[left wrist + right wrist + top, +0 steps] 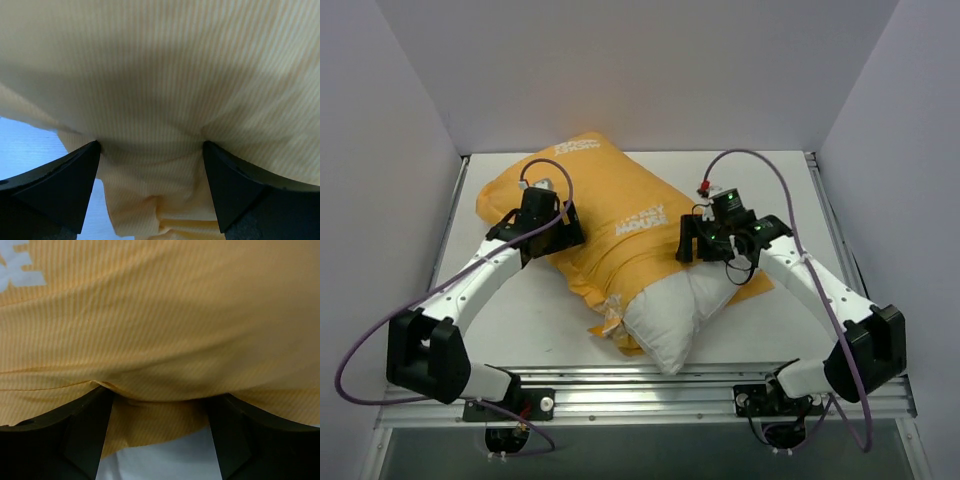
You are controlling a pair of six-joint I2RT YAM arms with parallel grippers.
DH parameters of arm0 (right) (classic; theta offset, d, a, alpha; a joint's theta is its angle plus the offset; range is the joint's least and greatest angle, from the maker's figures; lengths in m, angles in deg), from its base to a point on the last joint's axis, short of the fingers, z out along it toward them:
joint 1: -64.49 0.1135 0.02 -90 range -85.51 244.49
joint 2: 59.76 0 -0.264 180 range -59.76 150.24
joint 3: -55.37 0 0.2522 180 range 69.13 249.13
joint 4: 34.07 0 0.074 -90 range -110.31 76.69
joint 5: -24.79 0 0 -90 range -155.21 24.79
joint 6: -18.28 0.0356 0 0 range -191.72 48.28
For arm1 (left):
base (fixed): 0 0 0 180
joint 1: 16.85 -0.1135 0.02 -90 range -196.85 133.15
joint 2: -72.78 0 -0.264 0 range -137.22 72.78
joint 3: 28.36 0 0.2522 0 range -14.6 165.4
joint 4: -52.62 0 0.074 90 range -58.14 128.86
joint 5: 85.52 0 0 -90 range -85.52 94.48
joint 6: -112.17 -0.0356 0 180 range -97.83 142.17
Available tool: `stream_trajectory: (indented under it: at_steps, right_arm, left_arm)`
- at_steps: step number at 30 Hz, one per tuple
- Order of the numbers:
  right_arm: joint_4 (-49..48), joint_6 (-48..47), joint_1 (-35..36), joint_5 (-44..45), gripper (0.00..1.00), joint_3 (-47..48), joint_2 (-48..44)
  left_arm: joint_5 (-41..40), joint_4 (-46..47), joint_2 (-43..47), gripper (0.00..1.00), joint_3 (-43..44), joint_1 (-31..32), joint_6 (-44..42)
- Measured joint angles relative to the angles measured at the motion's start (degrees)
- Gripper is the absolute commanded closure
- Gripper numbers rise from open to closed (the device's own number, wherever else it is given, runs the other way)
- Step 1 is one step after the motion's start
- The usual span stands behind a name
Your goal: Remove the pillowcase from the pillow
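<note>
I find the pillowcase (610, 215) lying slantwise from the desk's (520, 325) far left corner toward mid-desk. It covers most of the pillow (670, 315), whose white end protrudes toward the near edge.

Left end effector (151, 145): jaws wide apart, tips pressed into orange cloth, clamping nothing.

Right end effector (160, 396): jaws likewise parted against the cloth. A fold sits between them, apparently ungripped.

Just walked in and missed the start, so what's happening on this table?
Two robot arms are taking an orange pillowcase off a white pillow. The pillow's near end pokes out of the case; the rest is covered. The left gripper and right gripper sit at opposite sides, both open, jaws against the fabric, not pinching it.
</note>
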Motion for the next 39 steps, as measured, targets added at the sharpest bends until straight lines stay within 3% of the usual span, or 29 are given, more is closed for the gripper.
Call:
stream_trajectory:
  at_steps: [4, 9, 12, 17, 23, 27, 32, 37, 39]
  right_arm:
    - [-3.82, -0.17, 6.91, -2.78, 0.43, -6.12, 1.29]
    - [-5.09, 2.91, 19.71, -5.35, 0.44, -9.68, -7.21]
    - [-4.72, 5.44, 22.97, -6.91, 0.45, -10.78, -9.75]
    - [-5.77, 7.26, 22.49, -6.05, 0.43, -10.71, -6.45]
    - [-10.67, 6.73, 12.79, -5.55, 0.42, -7.61, 1.95]
    - [-11.98, 5.03, 8.76, -2.08, 0.37, -1.09, 7.61]
    - [-11.26, 3.76, 8.2, 1.05, 0.24, 6.62, 11.74]
    - [-11.65, 3.78, 7.87, 6.29, 0.14, 7.15, 6.67]
    - [-11.56, 3.91, 7.21, 8.92, 0.12, 6.01, 2.78]
  left_arm:
    - [-0.35, -0.11, -6.91, 0.08, 3.74, 3.45, -3.34]
    - [-3.17, 0.48, -11.74, 0.08, 9.55, 8.0, -7.23]
    - [-2.91, 3.54, -15.39, 0.08, 13.94, 10.49, -7.78]
    - [0.24, 8.74, -22.93, 0.08, 23.06, 14.01, -8.11]
    - [1.6, 8.94, -27.04, 0.06, 31.85, 12.94, -7.52]
    - [-0.09, 8.57, -22.71, 0.03, 31.34, 10.6, -6.32]
    - [-2.89, 6.01, -8.02, 0.03, 25.2, 9.81, -4.17]
    - [1.05, 6.91, 8.74, 0.05, 11.63, 13.42, 0.7]
    - [3.87, 8.33, 11.67, 0.05, 4.72, 16.17, 3.76]
